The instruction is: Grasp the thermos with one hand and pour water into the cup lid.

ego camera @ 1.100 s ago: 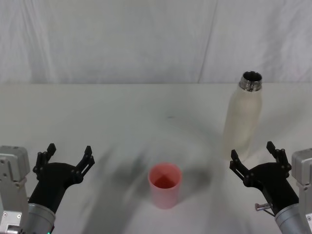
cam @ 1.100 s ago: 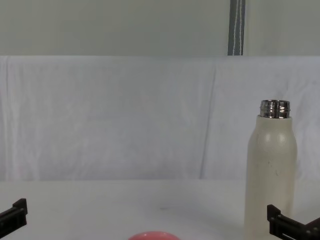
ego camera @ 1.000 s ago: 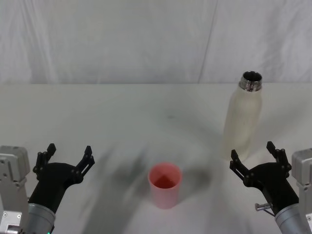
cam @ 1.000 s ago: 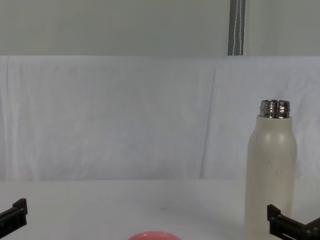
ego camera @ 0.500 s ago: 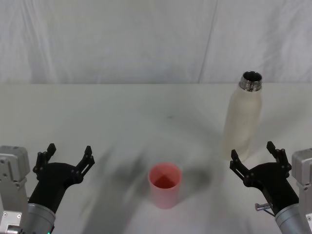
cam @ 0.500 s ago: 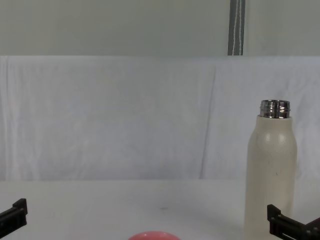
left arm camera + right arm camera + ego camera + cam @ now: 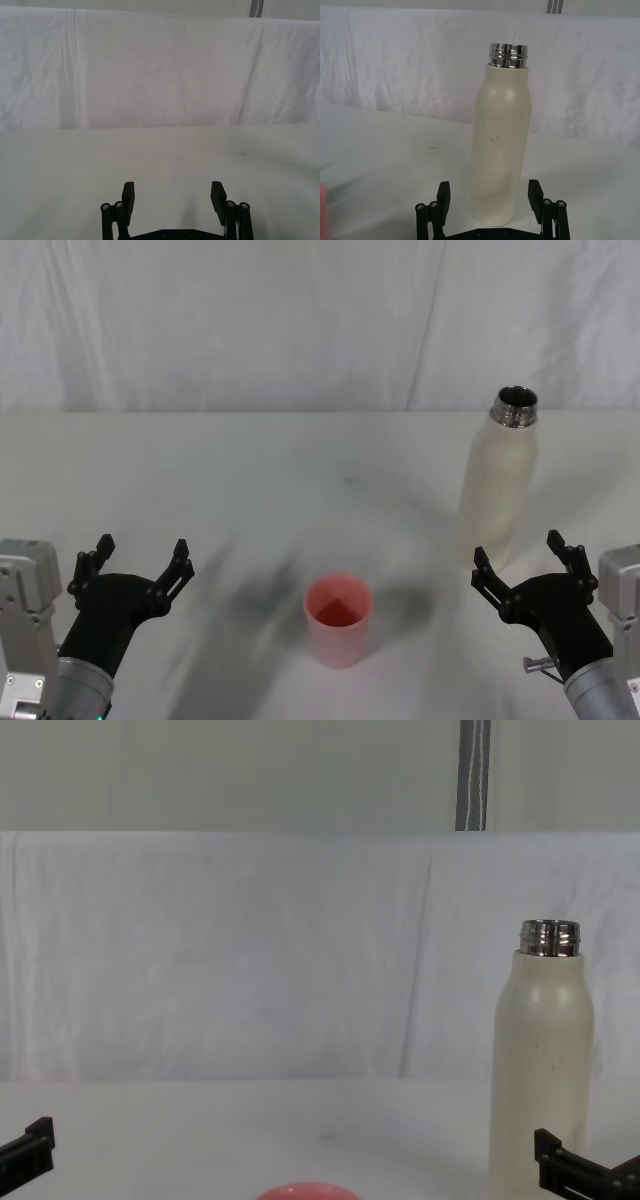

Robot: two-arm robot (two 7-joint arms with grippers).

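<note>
The thermos is stood upright at the far right of the surface, just beyond the right hand, which is held open and empty. The left hand, also open, is well apart. The cup is seen near centre. Alignment of the open jaws with the bottle's base is shown from the right wrist.

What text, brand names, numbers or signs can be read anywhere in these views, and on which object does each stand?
None: no readable word, number or sign appears.
The thermos: plain cream body, a few small dark scuff marks, no print.
The cup lid: plain pink, no marking.
The left claw and right claw: open, black, no lettering.
The white cloth backdrop: blank.
</note>
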